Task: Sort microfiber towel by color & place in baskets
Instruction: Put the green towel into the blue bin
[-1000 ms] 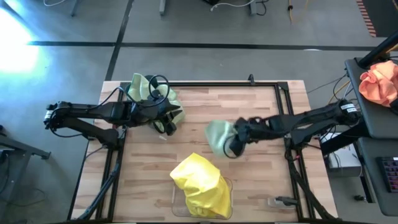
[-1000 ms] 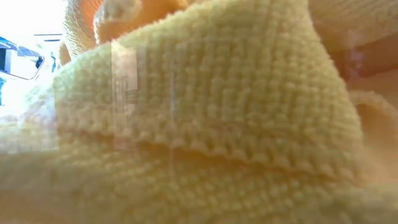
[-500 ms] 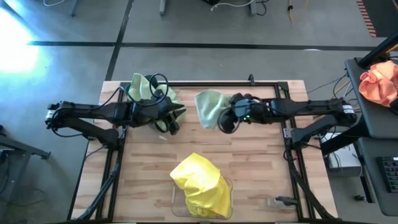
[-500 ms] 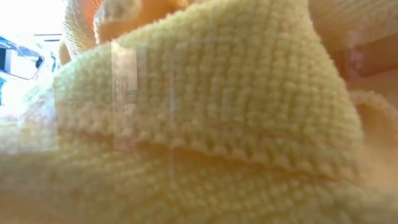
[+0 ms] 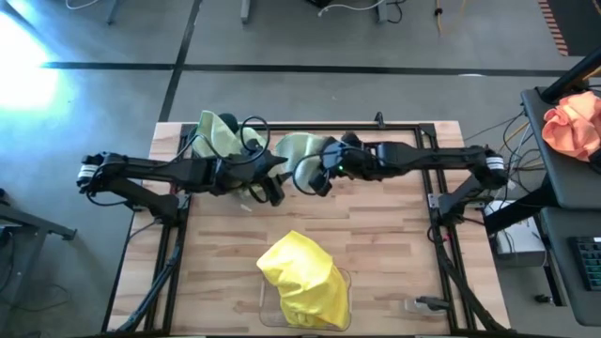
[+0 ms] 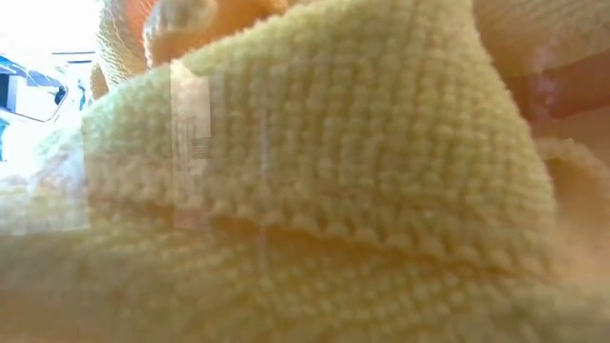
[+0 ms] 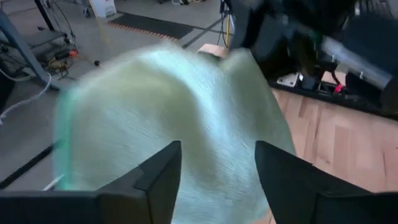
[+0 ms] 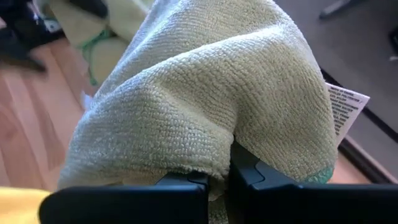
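1. Sage green towel point(image 5: 297, 153) hangs clenched in the right gripper point(image 5: 317, 175) near the table's point(image 5: 394, 244) far edge; left gripper point(image 5: 268, 184) just beside it, fingers spread, empty.
2. Yellow towels point(image 5: 302, 277) heap over the clear basket point(image 5: 272, 305) at the near edge.

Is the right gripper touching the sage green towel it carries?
Touching. The right wrist view shows the right gripper with jaws shut on a fold of the sage green towel, which drapes over them; no gap shows.
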Controlling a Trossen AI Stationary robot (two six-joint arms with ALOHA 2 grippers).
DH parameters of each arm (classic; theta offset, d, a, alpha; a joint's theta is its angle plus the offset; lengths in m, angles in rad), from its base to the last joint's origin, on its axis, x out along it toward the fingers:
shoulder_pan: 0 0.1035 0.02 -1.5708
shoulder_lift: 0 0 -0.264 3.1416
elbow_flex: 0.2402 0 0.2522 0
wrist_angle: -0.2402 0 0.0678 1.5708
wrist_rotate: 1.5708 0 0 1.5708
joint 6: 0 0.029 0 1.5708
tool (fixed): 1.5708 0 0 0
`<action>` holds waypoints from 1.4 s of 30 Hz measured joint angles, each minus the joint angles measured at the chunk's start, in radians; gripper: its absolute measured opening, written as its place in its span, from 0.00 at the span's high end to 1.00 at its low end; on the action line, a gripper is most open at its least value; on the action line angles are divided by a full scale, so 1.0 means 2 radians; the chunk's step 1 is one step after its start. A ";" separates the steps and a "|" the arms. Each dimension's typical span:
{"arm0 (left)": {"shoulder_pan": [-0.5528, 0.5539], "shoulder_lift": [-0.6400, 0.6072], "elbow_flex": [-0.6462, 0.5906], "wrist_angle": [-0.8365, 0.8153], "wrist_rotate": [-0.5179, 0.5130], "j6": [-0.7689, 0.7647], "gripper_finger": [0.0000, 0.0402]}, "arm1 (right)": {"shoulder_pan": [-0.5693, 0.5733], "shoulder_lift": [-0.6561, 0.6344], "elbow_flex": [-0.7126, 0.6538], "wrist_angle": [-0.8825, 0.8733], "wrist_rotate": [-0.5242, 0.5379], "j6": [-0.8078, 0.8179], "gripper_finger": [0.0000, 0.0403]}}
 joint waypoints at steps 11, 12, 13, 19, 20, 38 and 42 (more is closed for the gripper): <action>0.000 0.001 0.000 0.006 -0.019 -0.007 0.46 | 0.007 0.050 0.122 0.001 -0.003 -0.042 0.97; 0.000 0.001 0.000 0.005 -0.020 -0.006 0.46 | 0.010 0.053 0.126 0.001 -0.007 -0.043 0.97; 0.000 0.001 0.000 0.005 -0.021 -0.006 0.46 | 0.013 0.056 0.130 0.001 -0.017 -0.044 0.97; 0.000 0.001 0.000 0.003 -0.028 -0.005 0.46 | 0.028 0.075 0.146 0.001 -0.036 -0.049 0.97; 0.000 0.001 0.000 0.002 -0.028 -0.005 0.46 | 0.029 0.077 0.147 0.002 -0.036 -0.050 0.97; 0.000 0.001 0.000 -0.022 -0.027 -0.009 0.97 | 0.030 0.077 0.147 0.000 -0.040 -0.052 0.97; 0.000 0.000 0.000 -0.024 -0.027 -0.010 0.97 | 0.030 0.077 0.147 -0.004 -0.040 -0.055 0.97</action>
